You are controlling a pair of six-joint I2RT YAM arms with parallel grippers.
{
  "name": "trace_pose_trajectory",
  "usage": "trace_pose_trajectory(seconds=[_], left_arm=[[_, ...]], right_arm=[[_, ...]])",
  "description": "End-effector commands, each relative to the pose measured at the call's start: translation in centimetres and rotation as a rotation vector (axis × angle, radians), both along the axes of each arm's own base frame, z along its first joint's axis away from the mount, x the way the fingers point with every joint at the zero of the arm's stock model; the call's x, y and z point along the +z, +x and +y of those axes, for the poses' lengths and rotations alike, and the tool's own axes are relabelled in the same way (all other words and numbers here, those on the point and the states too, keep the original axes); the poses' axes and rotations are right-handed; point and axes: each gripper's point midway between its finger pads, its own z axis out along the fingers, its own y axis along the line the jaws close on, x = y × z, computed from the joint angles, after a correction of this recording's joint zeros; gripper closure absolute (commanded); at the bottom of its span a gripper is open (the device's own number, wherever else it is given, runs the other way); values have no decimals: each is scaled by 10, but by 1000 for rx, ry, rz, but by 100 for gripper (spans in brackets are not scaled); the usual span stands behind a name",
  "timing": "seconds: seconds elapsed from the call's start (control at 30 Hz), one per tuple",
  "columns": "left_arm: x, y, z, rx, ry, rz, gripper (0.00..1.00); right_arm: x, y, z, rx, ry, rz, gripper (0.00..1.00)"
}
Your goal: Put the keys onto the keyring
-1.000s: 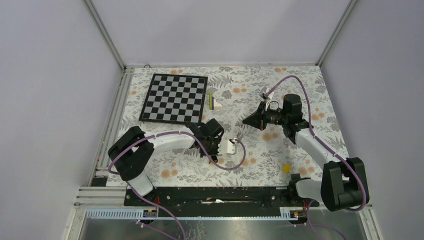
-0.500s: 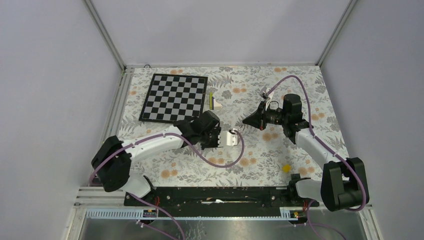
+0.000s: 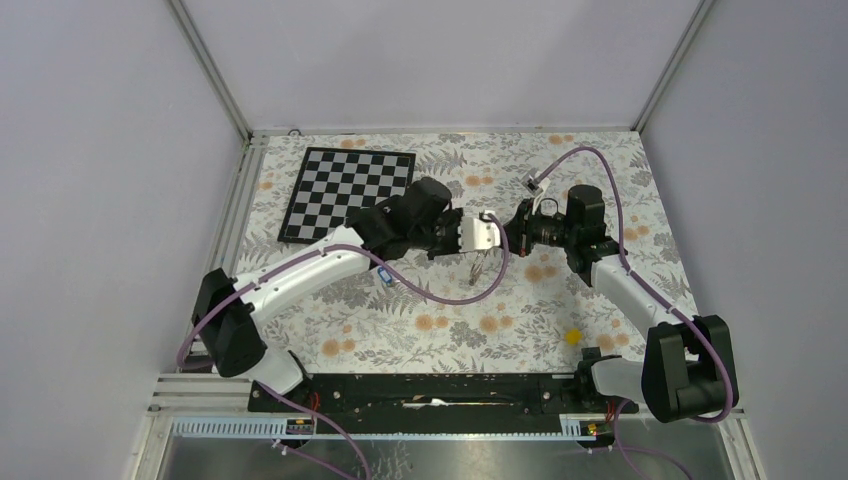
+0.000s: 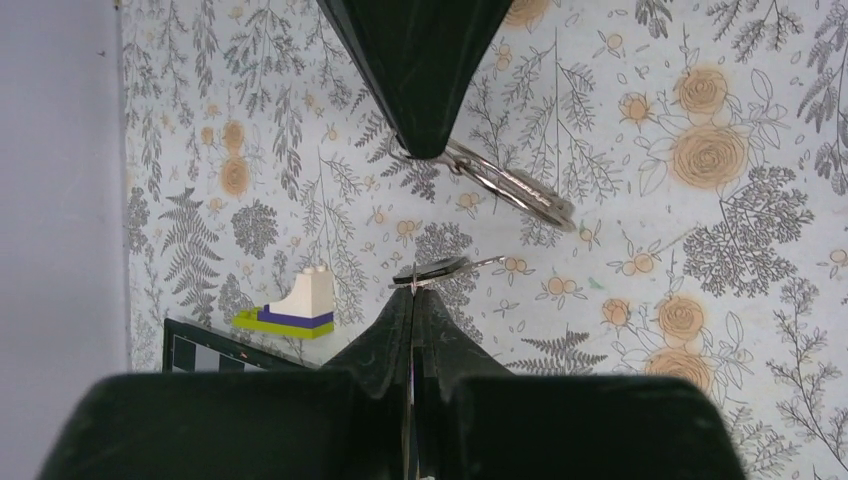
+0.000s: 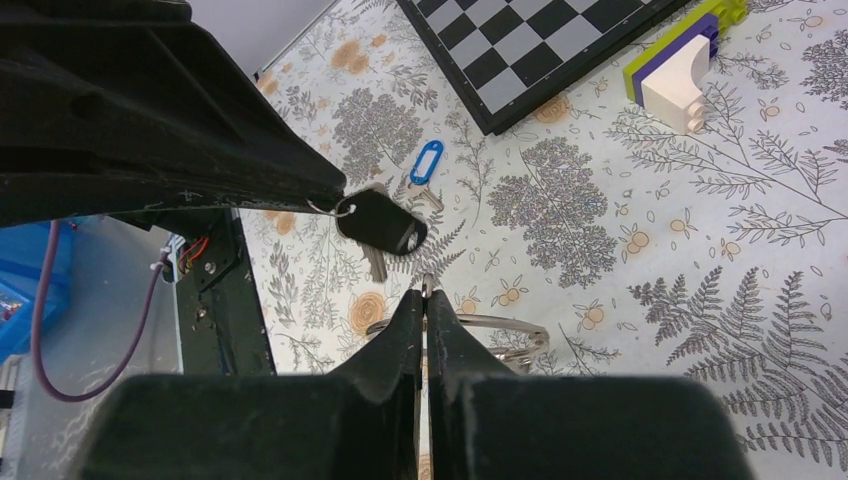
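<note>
My left gripper (image 4: 413,288) is shut on the small wire loop of the black-headed key (image 4: 437,269), which hangs off its tips above the table. Just beyond, my right gripper (image 5: 425,293) is shut on the keyring (image 5: 487,327), a silvery ring held level. In the right wrist view the black key (image 5: 381,226) dangles from the left fingers (image 5: 210,150), a little short of the ring. The blue-tagged key (image 5: 425,162) lies loose on the floral cloth. From above, both grippers meet tip to tip at mid-table (image 3: 500,238), and the blue key (image 3: 384,277) lies under the left forearm.
A chessboard (image 3: 348,195) lies at the back left. A white, purple and green brick block (image 3: 428,203) stands beside it. A small yellow block (image 3: 573,337) sits at the front right. Purple cables loop off both arms.
The left arm has swung from the near centre up and right, carrying the black key to the right gripper. The blue key now shows on the cloth. The right gripper barely moved.
</note>
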Motion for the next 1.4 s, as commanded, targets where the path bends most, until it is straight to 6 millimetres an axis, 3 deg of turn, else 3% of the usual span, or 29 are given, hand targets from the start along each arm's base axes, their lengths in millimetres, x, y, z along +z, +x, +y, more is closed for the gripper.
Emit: trace_pose_trajectory(seconds=[0.0,0.7,1.0,1.37], left_arm=[[18,11,-11,18,-39,-23,100],[22,14,-16,127,9,-220,100],[27,14,-5,119,22,-291,100],[29,7,-9,96,11,-287,100]], right_arm=[[31,6,8,17,54,-55,100],[37,-15,22,152,195,29,100],[36,-17,24,167,224,80,100],[32,-15,31,180,241,138,100]])
